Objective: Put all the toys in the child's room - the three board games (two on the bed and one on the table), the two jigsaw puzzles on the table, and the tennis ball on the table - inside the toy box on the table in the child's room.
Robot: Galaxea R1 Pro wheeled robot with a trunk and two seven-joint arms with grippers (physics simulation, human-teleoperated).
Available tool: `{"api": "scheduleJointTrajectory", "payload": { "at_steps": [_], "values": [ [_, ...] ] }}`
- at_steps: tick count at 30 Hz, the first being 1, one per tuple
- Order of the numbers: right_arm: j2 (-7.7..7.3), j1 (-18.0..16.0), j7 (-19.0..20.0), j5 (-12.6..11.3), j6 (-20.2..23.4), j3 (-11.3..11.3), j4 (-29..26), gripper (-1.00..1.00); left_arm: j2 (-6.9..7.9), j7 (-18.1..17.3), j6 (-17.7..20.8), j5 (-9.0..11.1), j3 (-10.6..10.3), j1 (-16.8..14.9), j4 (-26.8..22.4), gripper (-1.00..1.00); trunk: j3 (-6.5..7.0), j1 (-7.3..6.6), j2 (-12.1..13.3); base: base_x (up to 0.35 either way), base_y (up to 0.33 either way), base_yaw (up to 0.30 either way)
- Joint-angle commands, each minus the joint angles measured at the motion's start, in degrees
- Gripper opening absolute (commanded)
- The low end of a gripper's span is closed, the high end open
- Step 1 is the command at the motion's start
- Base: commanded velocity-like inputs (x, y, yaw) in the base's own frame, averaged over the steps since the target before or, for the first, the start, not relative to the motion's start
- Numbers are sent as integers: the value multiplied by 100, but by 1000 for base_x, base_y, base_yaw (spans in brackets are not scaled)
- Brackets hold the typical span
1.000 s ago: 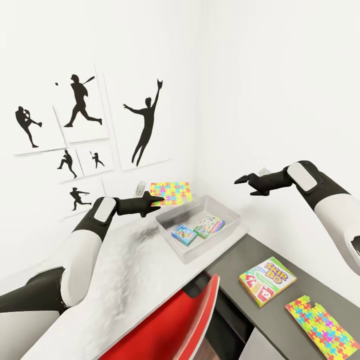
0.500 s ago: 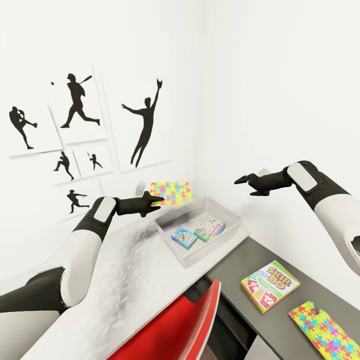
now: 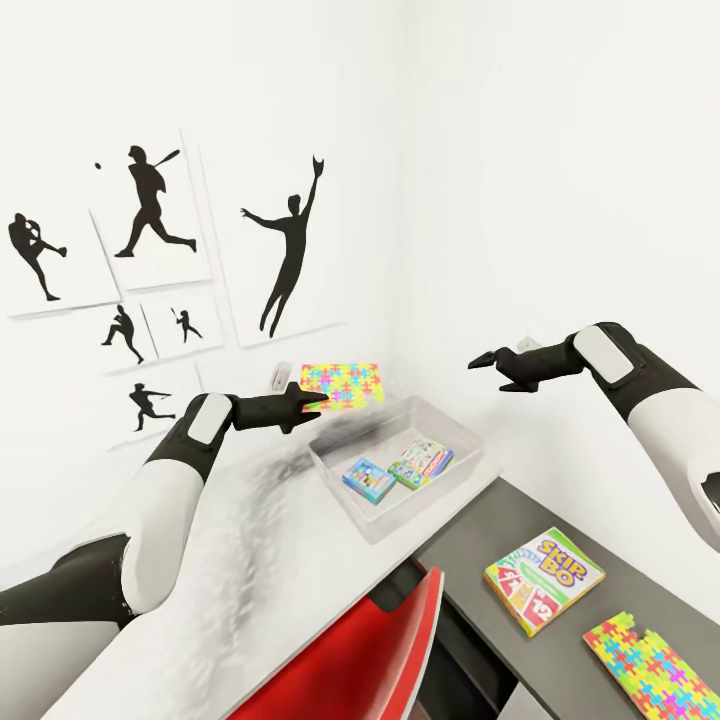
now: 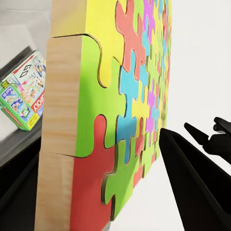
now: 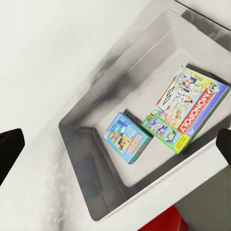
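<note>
My left gripper [image 3: 316,400] is shut on one jigsaw puzzle [image 3: 343,385], held level above the table [image 3: 260,540] just behind the toy box [image 3: 455,432]; up close the puzzle [image 4: 120,110] sits between the dark fingers [image 4: 192,178]. In the toy box lie the blue board game [image 3: 368,478] and the green and white board game [image 3: 421,461]. The yellow-green and red board game [image 3: 544,580] and the second jigsaw puzzle [image 3: 655,668] lie on the dark grey side unit. My right gripper [image 3: 480,361] hangs open above the toy box [image 5: 96,110]. The tennis ball and the bed are out of view.
A red and white chair [image 3: 350,660] is tucked at the table's front edge. White walls meet in a corner right behind the toy box. Framed baseball silhouettes [image 3: 150,205] hang on the left wall.
The whole picture has shifted a little, so the camera has moved. Both arms keep their pose, and the puzzle stays in the left gripper.
</note>
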Motion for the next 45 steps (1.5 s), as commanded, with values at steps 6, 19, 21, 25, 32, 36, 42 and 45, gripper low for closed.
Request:
{"api": "scheduleJointTrajectory", "payload": {
  "at_steps": [6, 19, 21, 25, 32, 36, 42, 45],
  "values": [
    [-5, -8, 60, 49, 5, 32, 0, 100, -8, -36, 34, -60, 47, -8, -1, -100, -14, 4, -14, 10, 0, 0],
    [15, -6, 64, 51, 5, 43, -2, 100, -8, -42, 26, -60, 47, -8, -1, -100, -14, 4, -14, 76, 0, 0],
    [11, -5, 62, 51, 5, 46, -4, 100, -8, -42, 26, -60, 47, -8, -1, -100, -14, 4, -14, 6, 0, 0],
    [-1, -3, 64, 50, 5, 44, -2, 100, -8, -41, 27, -60, 47, -8, -1, -100, -14, 4, -14, 2, 0, 0],
    [-6, 0, 66, 43, 5, 36, -2, 100, -8, -42, 26, -60, 47, -8, -1, -100, -14, 4, -14, 0, 0, 0],
    [-5, 0, 66, 43, 5, 40, -3, 100, -8, -42, 26, -60, 47, -8, -1, -100, -14, 4, -14, 0, 0, 0],
    [-6, 1, 67, 42, 5, 26, 0, 100, -8, -42, 26, -60, 47, -8, -1, -100, -14, 4, -14, 0, 0, 0],
    [-7, 1, 67, 42, 5, 24, 0, 100, -8, -42, 26, -60, 38, -8, -1, -100, -14, 4, -14, 0, 0, 0]
  ]
}}
